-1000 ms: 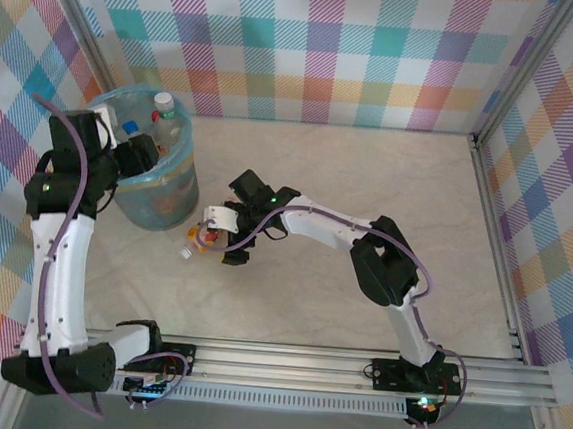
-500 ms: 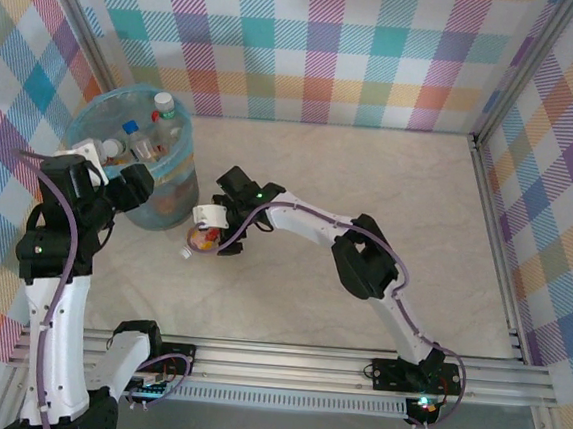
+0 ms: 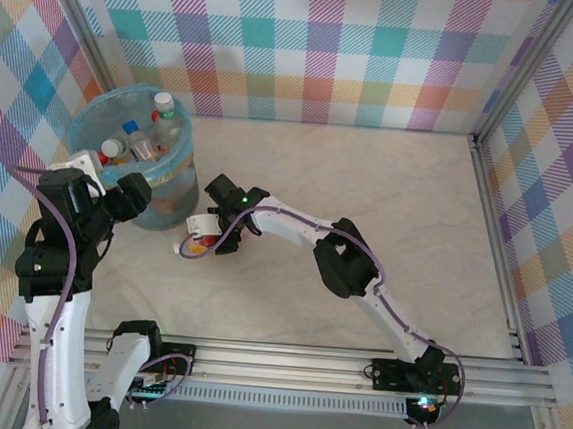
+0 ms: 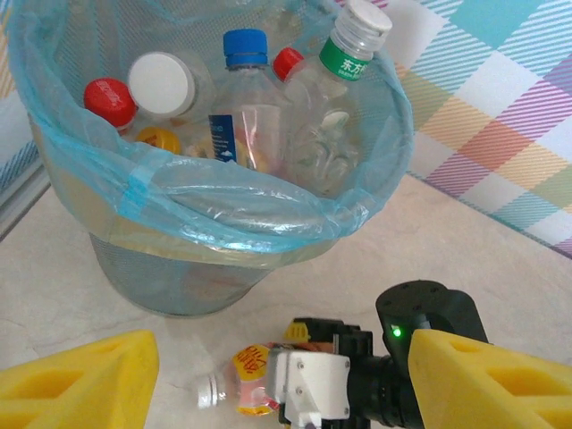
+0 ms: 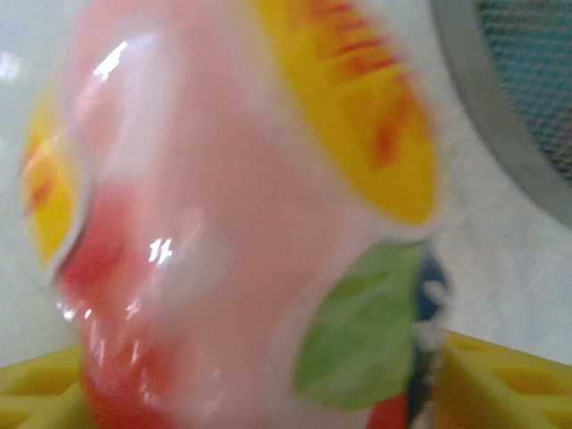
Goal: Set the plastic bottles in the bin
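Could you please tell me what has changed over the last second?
The left gripper pulled back from above the bin, still open. The right gripper came down onto the fallen bottle, straddling it; whether it grips is unclear. Bottle stays on the table, bin unmoved.

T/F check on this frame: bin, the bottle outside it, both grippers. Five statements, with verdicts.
1. The bin holds several bottles, among them a blue-capped bottle. True.
2. The bin lies tipped on its side. False: it stands upright on the table.
3. A loose bottle lies on the table beside the bin's base. True.
4. The left gripper holds a bottle. False: its fingers stand wide apart with nothing between them.
5. The loose bottle sits between the fingers of the right gripper. True.
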Motion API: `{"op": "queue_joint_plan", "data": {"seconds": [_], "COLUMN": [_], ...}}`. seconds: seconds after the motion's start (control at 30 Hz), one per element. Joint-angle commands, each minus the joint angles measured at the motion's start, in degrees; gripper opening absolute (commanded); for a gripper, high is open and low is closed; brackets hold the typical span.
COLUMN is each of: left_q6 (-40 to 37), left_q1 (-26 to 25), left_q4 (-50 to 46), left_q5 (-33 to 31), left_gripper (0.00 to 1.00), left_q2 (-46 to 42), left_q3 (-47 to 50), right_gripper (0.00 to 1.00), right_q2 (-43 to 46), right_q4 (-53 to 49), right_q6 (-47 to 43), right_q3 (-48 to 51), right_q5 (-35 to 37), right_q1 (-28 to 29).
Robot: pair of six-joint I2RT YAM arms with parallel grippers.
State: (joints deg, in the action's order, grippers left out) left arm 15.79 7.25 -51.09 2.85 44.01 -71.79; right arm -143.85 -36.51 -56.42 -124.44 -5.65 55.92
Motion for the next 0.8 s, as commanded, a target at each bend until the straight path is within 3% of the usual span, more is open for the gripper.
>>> {"op": "queue_joint_plan", "data": {"seconds": [0.0, 0.07, 0.27, 0.43, 0.57, 0.77], "left_q6": [-0.42, -0.32, -0.35, 1.66, 4.66, 6.26], "left_q1": [-0.25, -0.26, -0.22, -1.03, -5.02, -13.99], "left_q4": [-1.06, -0.6, 1.91, 7.97, 15.72, 20.6], "left_q5": [-1.18, -1.11, 4.22, 14.42, 22.78, 26.78], "left_gripper": [0.74, 0.74, 0.74, 0.73, 0.75, 0.82], "left_q2": [-0.55, -0.27, 2.22, 4.61, 6.85, 10.91], "left_q3": [-1.07, -1.15, -3.4, -5.18, -5.34, -7.75], "right_gripper": [0.65, 0.59, 0.57, 0.57, 0.56, 0.58], "right_q2": [5.94, 9.98, 21.01, 32.31, 40.24, 44.98], "right_q4": [-6.47, -5.05, -3.11, 1.99, 8.07, 11.66], "right_q6": [-0.79, -0.71, 6.04, 18.63, 27.92, 36.35], "right_q3": [5.74, 10.53, 19.63, 27.01, 31.78, 31.68], "right_q5": [0.56, 0.72, 1.05, -8.78, -19.35, -23.11], "right_q1": [0.33, 0.29, -0.6, -5.16, -9.91, -12.4]}}
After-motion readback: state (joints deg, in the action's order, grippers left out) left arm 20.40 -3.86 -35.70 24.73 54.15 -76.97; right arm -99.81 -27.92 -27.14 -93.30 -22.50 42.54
